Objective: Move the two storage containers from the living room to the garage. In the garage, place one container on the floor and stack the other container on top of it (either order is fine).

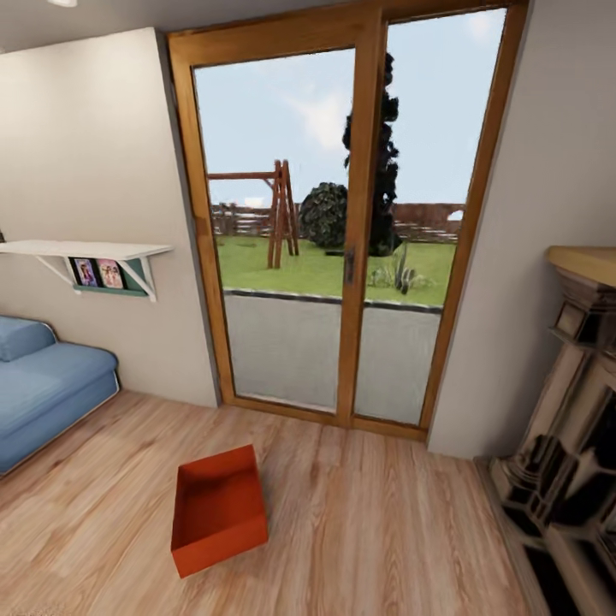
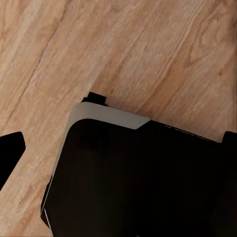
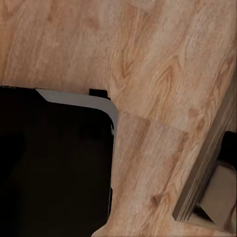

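On light wood plank floor (image 1: 385, 530) ahead of us: 1 red-orange storage container (image 1: 217, 510), open side up, lying before wood-framed glass doors (image 1: 346, 214). Blue sofa (image 1: 43, 385) at left beside wall, white shelf (image 1: 81, 250) above it. Carved mantel (image 1: 569, 428) at right. Our wrist views show dark robot body (image 2: 133, 177) over planks. Fingers' state on both arms: we cannot tell.

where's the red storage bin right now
In the head view, the storage container sits on the light wood plank floor, left of centre, in front of the wood-framed glass doors and right of the blue sofa.
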